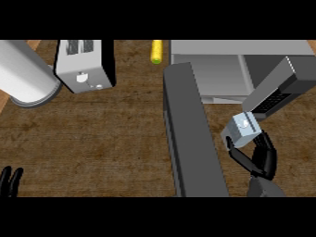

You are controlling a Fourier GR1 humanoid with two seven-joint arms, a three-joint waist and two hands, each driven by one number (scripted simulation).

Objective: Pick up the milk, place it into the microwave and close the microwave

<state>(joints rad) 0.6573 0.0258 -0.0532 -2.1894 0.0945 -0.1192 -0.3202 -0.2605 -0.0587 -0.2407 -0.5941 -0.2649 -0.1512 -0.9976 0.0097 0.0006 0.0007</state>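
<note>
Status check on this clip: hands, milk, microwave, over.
Right hand curled round milk carton, in front of the microwave opening. Left hand open, resting lower left. Microwave door open; nothing between carton and opening.

One milk carton (244, 127), two hands

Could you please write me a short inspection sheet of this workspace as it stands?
Surface: brown counter, wooden strips at both sides.
Job's things: milk carton held in front of the microwave; microwave door swung open.
Clutter: toaster, white cylinder, yellow item at the back.
Robot hands: right robot hand curled round the milk carton; left robot hand open, resting at the lower left edge.
Cables: nothing seen.
Surroundings: nothing seen beyond the counter.
</note>
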